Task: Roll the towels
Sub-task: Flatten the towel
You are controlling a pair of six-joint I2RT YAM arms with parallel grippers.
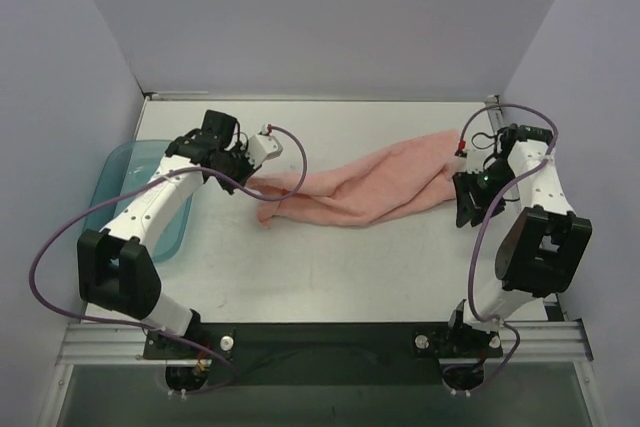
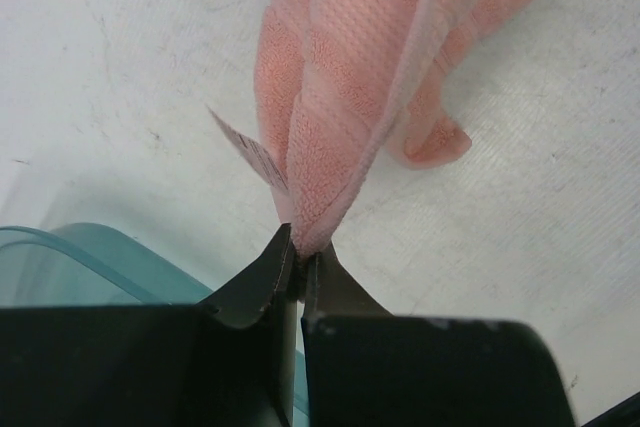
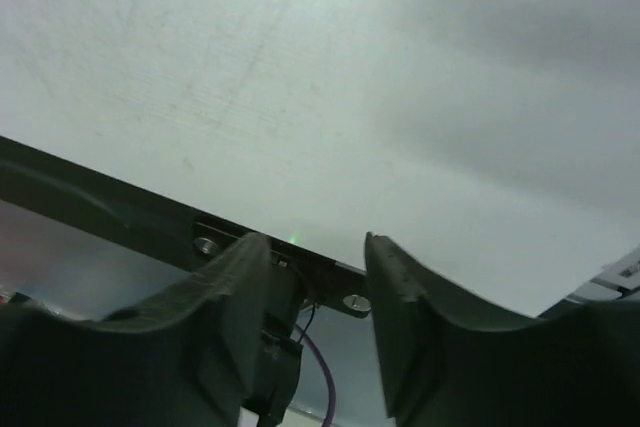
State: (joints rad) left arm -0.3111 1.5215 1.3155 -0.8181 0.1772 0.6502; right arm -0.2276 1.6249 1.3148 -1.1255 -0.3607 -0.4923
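Grey walls (image 1: 320,17) ring your white counter (image 1: 330,267); left hand (image 2: 300,252) pinches the towel (image 1: 370,187) end, right hand (image 3: 315,242) gapes beside it.

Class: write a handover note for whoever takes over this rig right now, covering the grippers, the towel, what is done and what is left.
Left gripper: shut on one end of the towel, by its tag.
Right gripper: open, empty, beside the towel's other end.
Towel: bunched lengthwise, lying right of the tray.
Done: no rolling yet.
Left: spread it flat, then roll it.
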